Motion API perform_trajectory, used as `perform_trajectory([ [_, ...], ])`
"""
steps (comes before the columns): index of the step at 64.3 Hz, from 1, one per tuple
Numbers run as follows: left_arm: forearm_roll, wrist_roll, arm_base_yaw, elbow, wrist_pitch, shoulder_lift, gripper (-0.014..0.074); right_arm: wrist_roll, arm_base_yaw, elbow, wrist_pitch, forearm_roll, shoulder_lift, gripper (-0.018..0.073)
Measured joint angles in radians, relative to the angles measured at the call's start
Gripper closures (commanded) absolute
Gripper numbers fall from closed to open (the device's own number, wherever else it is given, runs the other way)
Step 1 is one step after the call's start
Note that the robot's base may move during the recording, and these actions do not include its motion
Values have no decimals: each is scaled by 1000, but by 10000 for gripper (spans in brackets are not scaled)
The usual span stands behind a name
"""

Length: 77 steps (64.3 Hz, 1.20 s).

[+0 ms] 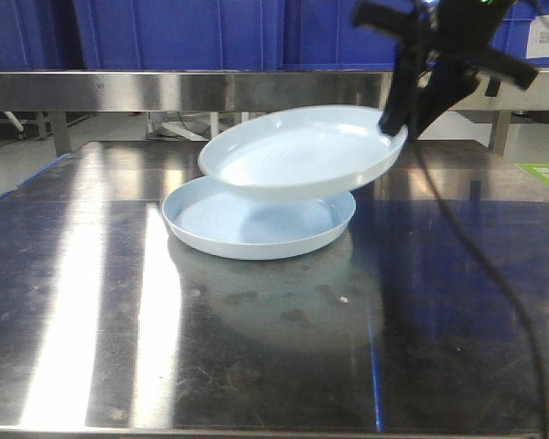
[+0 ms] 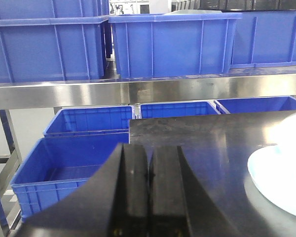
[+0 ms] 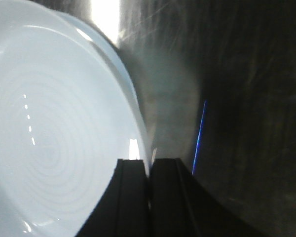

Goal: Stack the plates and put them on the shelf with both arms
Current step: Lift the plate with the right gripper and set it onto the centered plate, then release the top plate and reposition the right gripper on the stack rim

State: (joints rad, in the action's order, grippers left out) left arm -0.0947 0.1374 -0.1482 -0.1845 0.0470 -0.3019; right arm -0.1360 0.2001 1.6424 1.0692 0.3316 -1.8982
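Observation:
One pale bluish-white plate [image 1: 256,224] lies flat on the dark steel tabletop [image 1: 256,347]. My right gripper [image 1: 395,123] is shut on the right rim of the second plate [image 1: 302,151] and holds it tilted just above the first, overlapping it. In the right wrist view my right gripper [image 3: 149,170] pinches the rim of that plate [image 3: 54,133]. My left gripper [image 2: 148,170] is shut and empty, at the table's left side; a plate [image 2: 281,177] shows at its right. The steel shelf [image 1: 210,90] runs behind the table; it also shows in the left wrist view [image 2: 138,91].
Blue crates [image 2: 172,44] stand on the shelf and more blue crates [image 2: 69,168] sit below and left of the table. A black cable [image 1: 476,256] hangs from the right arm over the table's right side. A green sign [image 1: 547,174] lies at the far right.

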Motion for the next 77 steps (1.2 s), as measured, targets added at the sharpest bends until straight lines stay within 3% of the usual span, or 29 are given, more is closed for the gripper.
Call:
perform_trajectory([
  [28,0,0,0,0,0,0,514,-8,42,-123,-194,2,0,528],
  [77,0,0,0,0,0,0,514,-8,82,-123,-227,28,-22,501],
])
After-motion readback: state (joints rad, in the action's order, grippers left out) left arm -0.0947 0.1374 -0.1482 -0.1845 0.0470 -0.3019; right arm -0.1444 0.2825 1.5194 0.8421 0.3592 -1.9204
